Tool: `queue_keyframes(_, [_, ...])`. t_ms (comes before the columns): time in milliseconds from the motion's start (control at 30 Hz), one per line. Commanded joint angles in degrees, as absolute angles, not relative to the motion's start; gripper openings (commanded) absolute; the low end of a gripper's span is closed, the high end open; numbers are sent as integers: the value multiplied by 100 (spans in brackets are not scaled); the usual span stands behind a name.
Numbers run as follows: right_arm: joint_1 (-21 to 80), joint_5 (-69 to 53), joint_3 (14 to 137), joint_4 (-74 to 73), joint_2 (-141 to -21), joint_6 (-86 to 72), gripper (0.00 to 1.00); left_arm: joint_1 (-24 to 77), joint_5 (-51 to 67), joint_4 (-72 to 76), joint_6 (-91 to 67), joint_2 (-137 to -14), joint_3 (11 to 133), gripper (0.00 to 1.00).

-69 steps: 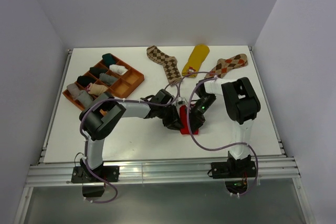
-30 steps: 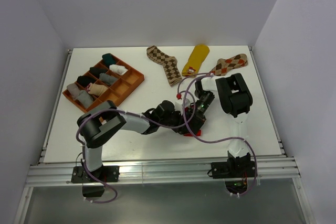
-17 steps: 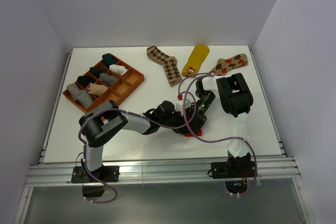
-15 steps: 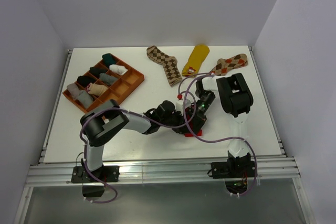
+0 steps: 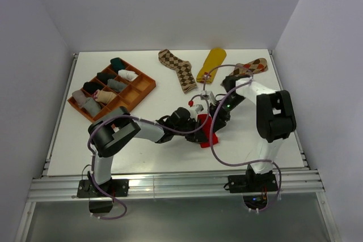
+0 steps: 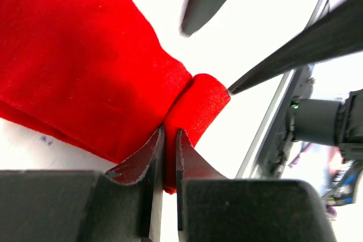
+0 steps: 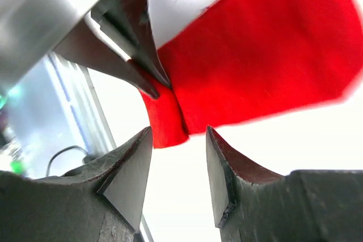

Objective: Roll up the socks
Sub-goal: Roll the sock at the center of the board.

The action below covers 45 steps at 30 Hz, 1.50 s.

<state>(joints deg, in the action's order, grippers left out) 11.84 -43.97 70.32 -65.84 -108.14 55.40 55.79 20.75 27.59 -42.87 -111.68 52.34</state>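
Left wrist — left jaws tight on red sock [image 6: 85, 72] — right jaws apart

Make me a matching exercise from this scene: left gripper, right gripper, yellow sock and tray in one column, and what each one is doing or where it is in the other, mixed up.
Column one:
1. left gripper
2. right gripper
3. yellow sock
4. tray

Column two:
A. lying flat near the far edge of the table
B. pinched shut on a fold of the red sock
C. holds rolled socks in its compartments
D. jaws apart, clear of the red sock's fold

Pairs: 1-B, 2-D, 3-A, 4-C
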Motion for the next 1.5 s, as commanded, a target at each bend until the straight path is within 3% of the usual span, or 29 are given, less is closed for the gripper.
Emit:
queue_keyframes(0, [898, -4474, 6760, -6057, -10109, 5344, 50, 5459, 2205, 2118, -4815, -11452, 4879, 0])
queue_keyframes(167, [642, -4325, 6075, -5337, -9099, 5230, 50, 5230, 2767, 2013, -5282, -11627, 4825, 0])
queue_keyframes(300, [694, -4053, 4944, -4186, -7502, 4940, 51, 4984, 3443, 1591, -5510, -11838, 5062, 0])
queue_keyframes(400, [1010, -3545, 4021, -2897, -6630, 4834, 55, 4774, 4015, 1521, -5774, -11970, 5045, 0])
queue_keyframes(533, [1756, -3016, 3244, -2268, -5548, 4825, 64, 4579, 4341, 821, -5556, -12129, 5194, 0])
queue_keyframes(900, [4163, -1556, 2251, -1047, -5317, 4772, 64, 4359, 4359, -448, -5150, -12673, 5932, 0])
queue_keyframes(1133, [4921, -958, 2057, -510, -5878, 4860, 63, 4298, 4377, -632, -5151, -12718, 6108, 0])
queue_keyframes(1267, [5054, -932, 2188, -466, -6274, 4799, 56, 4254, 4342, -782, -5071, -12726, 6214, 0])
queue_keyframes(1400, [5054, -835, 2320, -413, -6644, 4650, 33, 4236, 4307, -835, -5018, -12691, 6240, 0])
queue_keyframes(1467, [5019, -922, 2381, -483, -6671, 4571, 28, 4210, 4298, -722, -5062, -12622, 6162, 2])
